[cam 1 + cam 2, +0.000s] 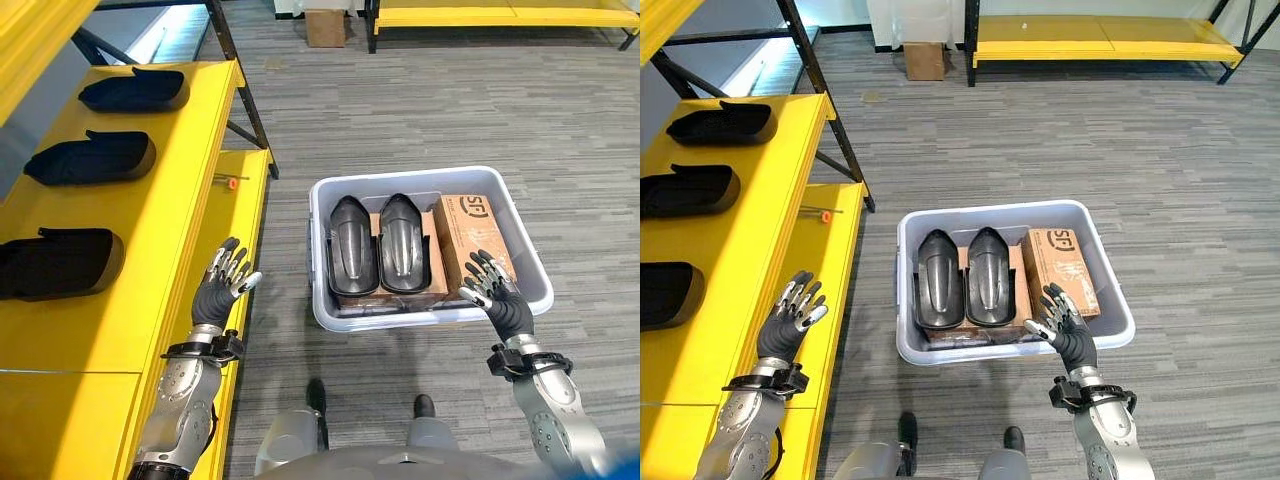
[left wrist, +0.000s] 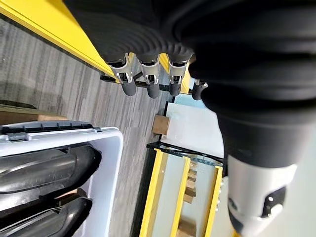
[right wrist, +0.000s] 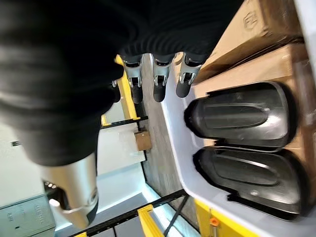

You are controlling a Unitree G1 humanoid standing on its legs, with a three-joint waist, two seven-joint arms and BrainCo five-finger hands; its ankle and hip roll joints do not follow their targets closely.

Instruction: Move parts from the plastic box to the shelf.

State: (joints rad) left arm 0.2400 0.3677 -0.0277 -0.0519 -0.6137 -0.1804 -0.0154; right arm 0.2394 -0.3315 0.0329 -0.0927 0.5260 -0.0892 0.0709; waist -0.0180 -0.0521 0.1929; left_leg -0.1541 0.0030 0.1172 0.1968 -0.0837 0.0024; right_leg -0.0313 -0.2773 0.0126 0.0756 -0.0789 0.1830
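Leftmost, shelf (image 1: 170, 215): yellow, ran along the left side of the scene, near to far.
Parts on shelf: three black moulded parts lay in a row on it, the near one (image 1: 55, 263), the middle one (image 1: 90, 158) and the far one (image 1: 133, 90), each apart from the next.
Orange item (image 1: 232, 183): small, lay on the shelf's lower step by the far end.
Left hand (image 1: 222, 283): hovered over the shelf's right edge near the robot, fingers straight and spread, holding nothing.
Plastic box (image 1: 520, 240): pale grey, stood on the carpet right of the shelf.
Parts in box: two black parts, the left one (image 1: 352, 245) and the right one (image 1: 404, 243), lay side by side on brown cardboard.
Cardboard carton (image 1: 470, 228): lay in the box's right part, just beside the right black part.
Right hand (image 1: 1068, 324): was over the box's near right rim, fingers straight and apart, empty.
Small cardboard box (image 1: 925, 61): stood far off on the floor.
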